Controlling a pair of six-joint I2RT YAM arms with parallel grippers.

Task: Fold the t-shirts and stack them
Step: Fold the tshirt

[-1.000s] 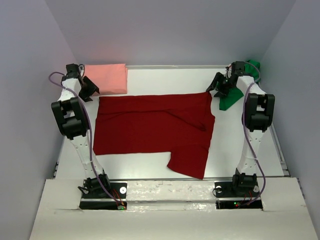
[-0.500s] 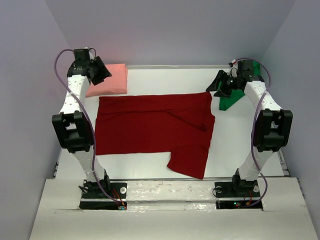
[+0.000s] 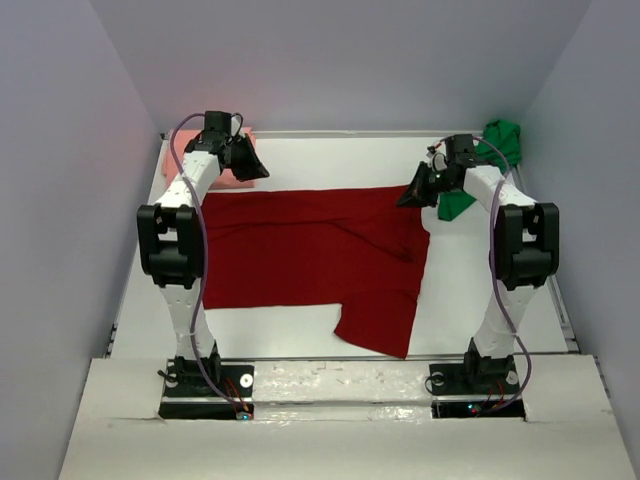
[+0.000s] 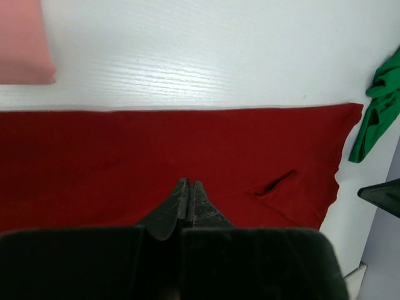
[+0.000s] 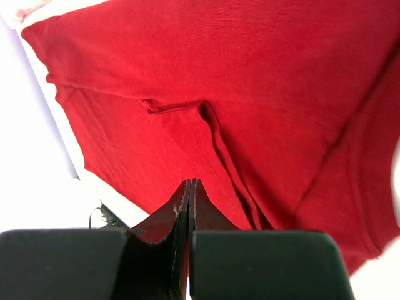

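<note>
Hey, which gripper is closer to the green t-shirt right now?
Right. The right gripper hangs over the dark red t-shirt's far right corner, just beside the green t-shirt. The left gripper is across the table, near the salmon pink t-shirt.

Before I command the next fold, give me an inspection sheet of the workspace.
Surface: white table, flat.
Job's things: dark red cloth t-shirt spread out in the middle; salmon pink cloth t-shirt folded, far left corner; bright green cloth t-shirt crumpled, far right corner.
Clutter: nothing seen.
Tools: left tool shut, near the red shirt's far edge; right tool shut, at its far right corner; no cloth visibly held.
Cables: purple cables along both arms.
Surroundings: plain grey walls.
</note>
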